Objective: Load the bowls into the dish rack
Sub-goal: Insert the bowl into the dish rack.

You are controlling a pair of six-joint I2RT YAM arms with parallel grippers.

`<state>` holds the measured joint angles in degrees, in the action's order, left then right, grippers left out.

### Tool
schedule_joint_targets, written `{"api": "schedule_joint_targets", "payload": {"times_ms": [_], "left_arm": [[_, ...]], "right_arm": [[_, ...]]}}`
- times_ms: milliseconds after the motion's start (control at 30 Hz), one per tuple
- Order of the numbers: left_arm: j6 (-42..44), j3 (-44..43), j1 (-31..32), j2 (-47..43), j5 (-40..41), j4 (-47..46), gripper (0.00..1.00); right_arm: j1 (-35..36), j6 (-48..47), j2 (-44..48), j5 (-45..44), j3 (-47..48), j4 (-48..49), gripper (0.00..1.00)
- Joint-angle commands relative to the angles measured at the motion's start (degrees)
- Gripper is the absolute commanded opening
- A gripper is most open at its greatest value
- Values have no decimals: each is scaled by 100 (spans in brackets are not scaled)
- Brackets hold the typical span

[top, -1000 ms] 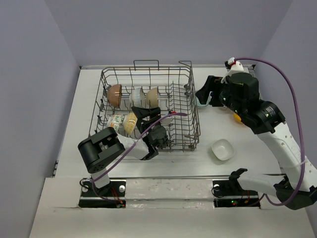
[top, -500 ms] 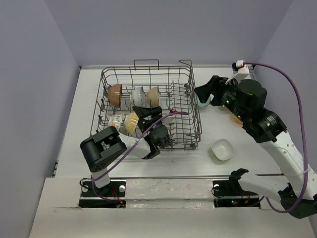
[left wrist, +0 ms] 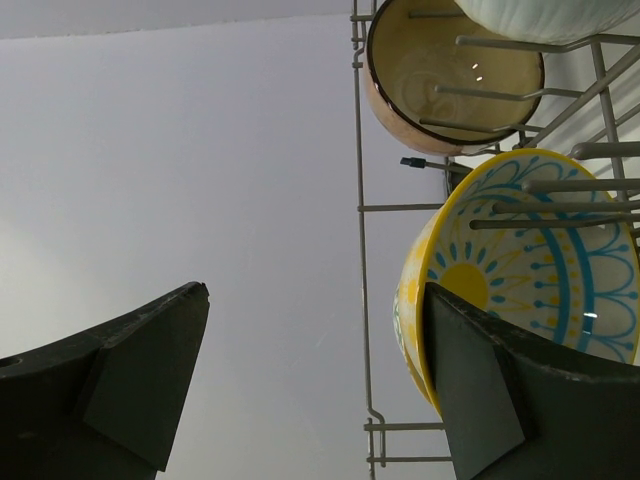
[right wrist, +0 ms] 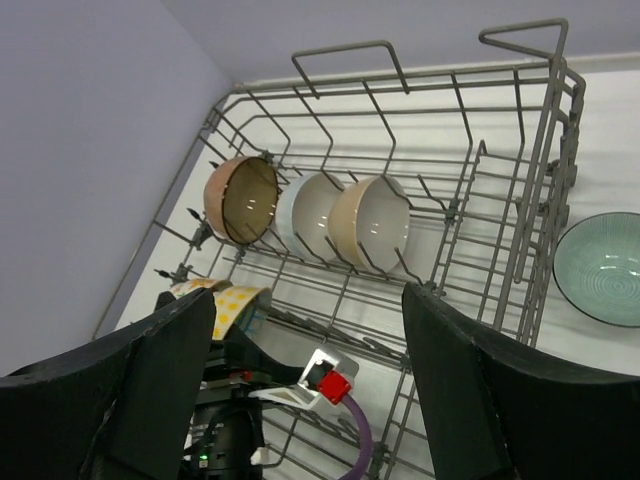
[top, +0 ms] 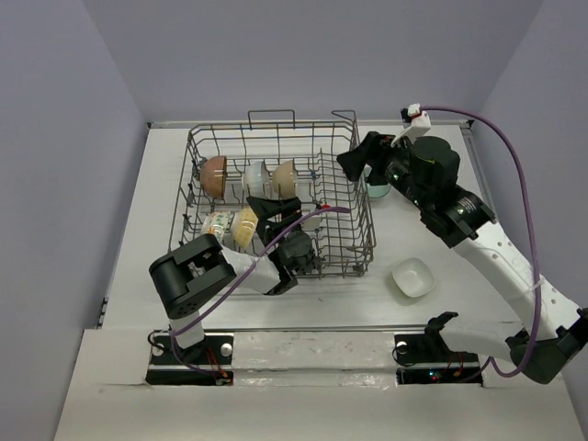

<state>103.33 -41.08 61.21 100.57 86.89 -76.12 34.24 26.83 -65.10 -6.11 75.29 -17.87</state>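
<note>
While both arms work at the dish rack (top: 188,179), five bowls stand on edge between its tines, all in the left half. Back row, left to right: brown bowl (top: 213,175), white bowl (top: 252,176) and tan bowl (top: 284,176), packed side by side with mouths facing right. Front row: floral bowl (top: 217,223), with the yellow bowl (top: 243,226) just beside it. The left gripper (left wrist: 315,290) is inside the rack, right of the yellow bowl, jaws wide and holding nothing. Bare tines fill the right half. The right gripper (right wrist: 308,292) hangs above the rack's far right corner, jaws spread and empty. A teal bowl (right wrist: 610,268) sits mouth-up on the table (top: 404,230) just outside the right wall. A square white bowl (top: 412,277) sits mouth-up nearer, apart from the rack.
</note>
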Motion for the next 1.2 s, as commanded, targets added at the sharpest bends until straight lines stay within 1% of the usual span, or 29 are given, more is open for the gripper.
{"api": "schedule_joint_targets", "payload": {"times_ms": [0, 167, 267, 367, 533, 733, 933, 1167], "left_arm": [[-6, 434, 102, -2, 1155, -4341, 99], [29, 478, 137, -318, 1163, -4341, 99], [3, 522, 207, -424, 1163, -4333, 99], [-49, 557, 277, -451, 1163, -4333, 99], [-146, 584, 435, -197, 1163, -4333, 99], [-295, 592, 436, -64, 1163, -4341, 99], [-322, 417, 471, 32, 1163, -4341, 99], [-524, 408, 523, 550, 1155, -4333, 99]], "right_arm": [[109, -29, 6, -268, 242, -76, 81], [109, -20, -230, -57, 171, -33, 81], [109, -55, -362, -101, 197, 55, 81], [162, -90, -582, -189, 311, -94, 81], [162, -29, -626, -154, 171, 73, 82], [162, -64, -741, -119, 179, 55, 82], [162, -64, -855, -48, 179, 64, 82], [215, -134, -899, -13, 302, -59, 83]]}}
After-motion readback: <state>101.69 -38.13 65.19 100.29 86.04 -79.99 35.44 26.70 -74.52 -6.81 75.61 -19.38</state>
